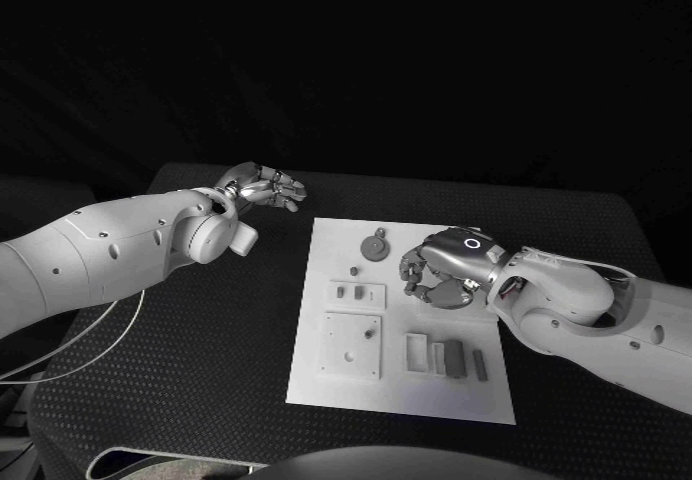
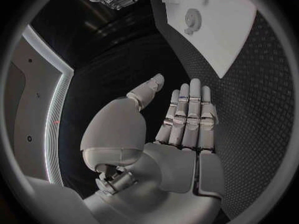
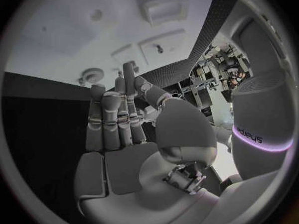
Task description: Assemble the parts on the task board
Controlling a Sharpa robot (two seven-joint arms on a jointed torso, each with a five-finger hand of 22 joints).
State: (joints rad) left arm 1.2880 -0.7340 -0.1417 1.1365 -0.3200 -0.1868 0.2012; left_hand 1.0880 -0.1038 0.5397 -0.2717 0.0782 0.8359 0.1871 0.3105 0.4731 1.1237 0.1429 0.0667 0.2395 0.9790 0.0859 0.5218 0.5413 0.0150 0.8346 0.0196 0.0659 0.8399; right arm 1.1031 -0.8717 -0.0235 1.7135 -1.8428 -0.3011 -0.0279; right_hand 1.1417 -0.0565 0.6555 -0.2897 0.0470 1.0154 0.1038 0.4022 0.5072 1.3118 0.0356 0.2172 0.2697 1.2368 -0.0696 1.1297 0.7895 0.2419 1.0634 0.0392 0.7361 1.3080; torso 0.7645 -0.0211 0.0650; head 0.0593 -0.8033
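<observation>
over the board (image 1: 404, 400), the right robot hand (image 1: 444, 268) hovers empty, fingers curled; next, grasp the gear (image 1: 376, 246).

Right hand (image 3: 124, 129) fills the middle of the view, palm facing the camera, fingers (image 3: 102, 114) curled and close together, holding nothing. Thumb (image 3: 149, 92) angled off beside them. Beyond the fingertips, the white board (image 3: 56, 30). On it: a round gear-like part (image 3: 93, 75) near the fingertips, a square plate (image 3: 163, 46) with a small peg, a smaller block (image 3: 129, 54) beside it. Black table (image 3: 37, 124) beneath.
</observation>
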